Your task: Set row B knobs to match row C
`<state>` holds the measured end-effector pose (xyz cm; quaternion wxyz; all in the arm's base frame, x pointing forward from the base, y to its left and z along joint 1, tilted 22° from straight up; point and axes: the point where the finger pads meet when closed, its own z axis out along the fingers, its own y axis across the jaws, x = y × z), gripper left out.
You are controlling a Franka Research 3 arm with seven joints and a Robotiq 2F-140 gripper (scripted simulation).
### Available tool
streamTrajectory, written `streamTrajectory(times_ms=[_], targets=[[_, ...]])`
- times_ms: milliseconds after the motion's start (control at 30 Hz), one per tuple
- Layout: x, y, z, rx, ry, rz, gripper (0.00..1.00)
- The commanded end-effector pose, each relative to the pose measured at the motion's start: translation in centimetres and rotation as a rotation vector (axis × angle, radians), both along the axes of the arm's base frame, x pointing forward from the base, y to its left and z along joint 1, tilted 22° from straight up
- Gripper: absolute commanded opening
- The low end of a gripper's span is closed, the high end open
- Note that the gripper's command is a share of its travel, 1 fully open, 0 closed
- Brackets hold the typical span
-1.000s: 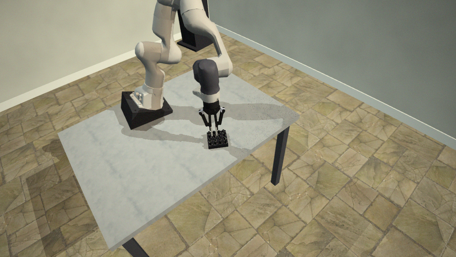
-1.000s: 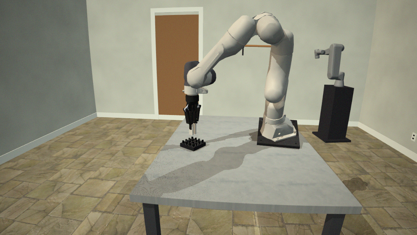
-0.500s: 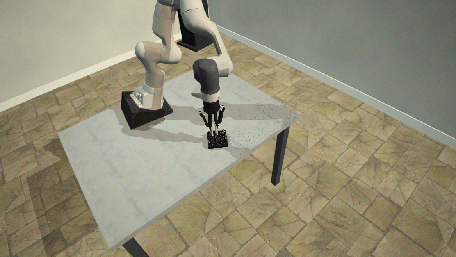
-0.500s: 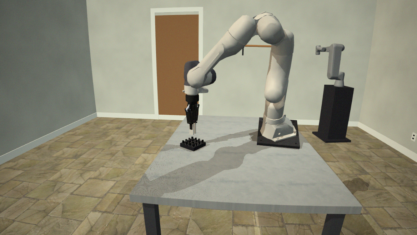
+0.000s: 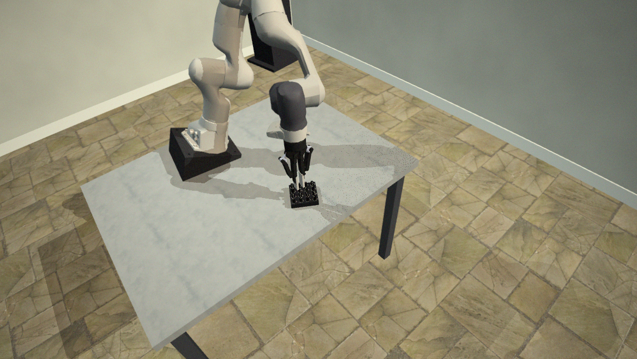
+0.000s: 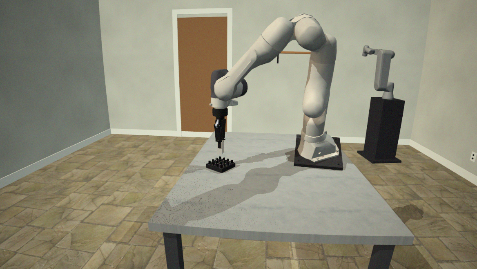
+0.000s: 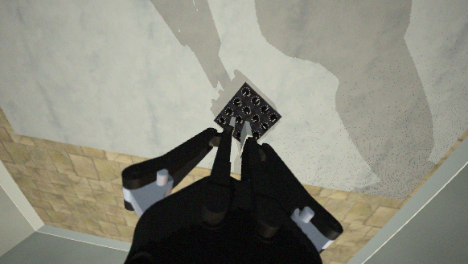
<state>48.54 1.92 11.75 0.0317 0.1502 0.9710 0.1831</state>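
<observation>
The black knob box [image 5: 304, 195] stands on its feet on the grey table, near the table's edge. It also shows in the exterior view [image 6: 220, 164] and in the wrist view [image 7: 247, 112], where its knobs are small black discs with white lines. The names and marks are too small to read. My gripper [image 5: 297, 183] [image 6: 221, 151] points straight down and hovers a little above the box. In the wrist view its fingertips stand over knobs near one edge of the box. A narrow gap is between the fingers, with nothing in it.
The arm's black base plate [image 5: 203, 154] stands on the table behind the box. The table's edge [image 5: 370, 196] runs close beside the box. A second arm on a black pedestal [image 6: 382, 128] stands on the floor, away from the table.
</observation>
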Motion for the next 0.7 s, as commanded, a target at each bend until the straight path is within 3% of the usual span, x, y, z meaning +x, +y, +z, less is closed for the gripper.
streamTrajectory(times_ms=[0, 667], targets=[[-0.23, 0.07, -0.04, -0.008, -0.056, 0.146, 0.12], [-0.36, 0.09, 0.10, -0.043, -0.154, 0.406, 0.12]])
